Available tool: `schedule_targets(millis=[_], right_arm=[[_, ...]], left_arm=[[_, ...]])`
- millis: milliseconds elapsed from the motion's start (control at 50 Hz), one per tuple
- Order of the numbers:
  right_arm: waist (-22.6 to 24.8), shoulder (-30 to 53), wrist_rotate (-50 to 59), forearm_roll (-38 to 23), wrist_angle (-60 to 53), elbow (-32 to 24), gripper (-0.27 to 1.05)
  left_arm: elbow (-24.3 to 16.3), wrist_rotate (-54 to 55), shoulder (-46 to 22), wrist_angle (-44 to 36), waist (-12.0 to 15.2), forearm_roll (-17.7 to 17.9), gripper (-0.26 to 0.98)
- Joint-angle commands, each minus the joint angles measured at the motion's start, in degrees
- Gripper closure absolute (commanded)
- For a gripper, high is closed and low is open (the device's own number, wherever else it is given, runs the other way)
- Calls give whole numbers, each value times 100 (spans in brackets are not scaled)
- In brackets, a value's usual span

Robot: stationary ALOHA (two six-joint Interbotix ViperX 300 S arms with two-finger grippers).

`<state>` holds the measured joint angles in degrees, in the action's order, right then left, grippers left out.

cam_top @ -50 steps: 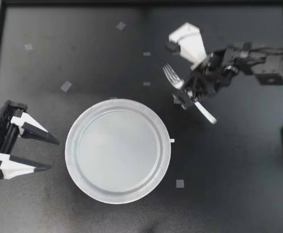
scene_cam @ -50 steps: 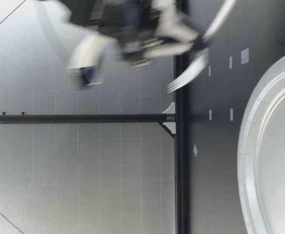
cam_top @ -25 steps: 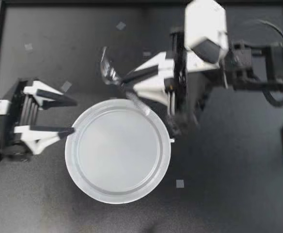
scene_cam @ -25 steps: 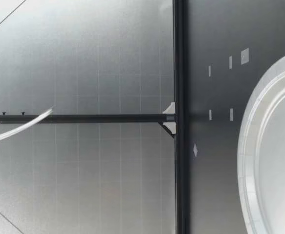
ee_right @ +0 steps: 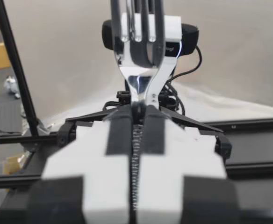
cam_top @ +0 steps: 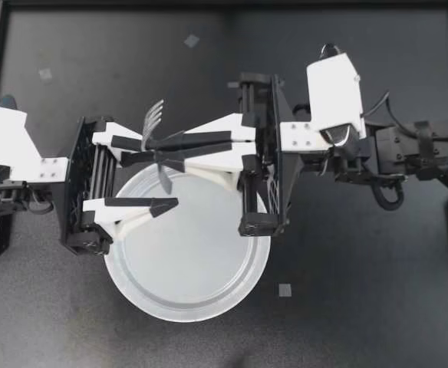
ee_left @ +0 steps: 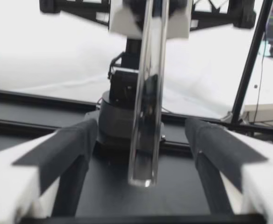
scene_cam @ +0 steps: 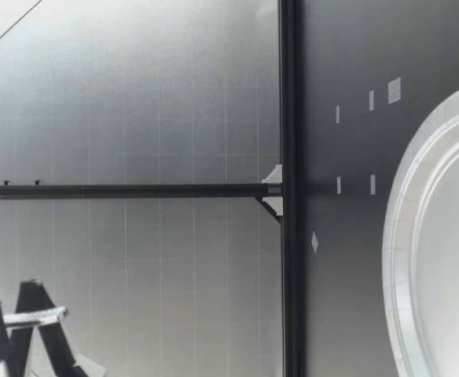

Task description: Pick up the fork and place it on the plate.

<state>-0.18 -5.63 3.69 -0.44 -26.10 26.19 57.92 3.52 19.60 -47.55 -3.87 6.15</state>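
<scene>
Both arms stand closer together than half a second ago | my right fingers (cam_top: 197,141) clamped on fork (cam_top: 153,116) neck | handle end over plate (cam_top: 186,310) far rim | my left fingers (cam_top: 143,204) apart, straddling handle without contact

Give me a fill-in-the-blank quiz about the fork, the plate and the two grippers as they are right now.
1. My right gripper is ___ on the fork.
2. My left gripper is ___, with the fork's handle between its fingers but untouched.
3. The plate has ___ lying on it.
Missing words: shut; open; nothing.
</scene>
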Motion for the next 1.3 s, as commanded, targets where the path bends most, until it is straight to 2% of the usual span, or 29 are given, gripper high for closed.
schedule_targets(millis=[0, 320, 480, 860, 960, 1160, 1280], right_arm=[[35, -26, 0, -44, -105, -70, 88], [9, -44, -18, -79, -105, -53, 88], [0, -35, -26, -70, -158, -62, 88], [0, -35, -26, -88, -185, -62, 88], [0, -35, -26, -88, -185, -53, 88], [0, 0, -18, -88, -290, -44, 88], [-18, 35, -9, -88, -378, -9, 88]], left_arm=[[-35, 0, 211, -44, 9, -18, 3], [246, 114, 554, -35, 9, -35, 16], [202, 185, 519, 53, 9, -62, 22], [123, 237, 413, 132, 0, -105, 26], [132, 246, 413, 158, 0, -114, 37], [123, 229, 413, 255, 0, -123, 69], [123, 229, 413, 237, 0, -114, 77]])
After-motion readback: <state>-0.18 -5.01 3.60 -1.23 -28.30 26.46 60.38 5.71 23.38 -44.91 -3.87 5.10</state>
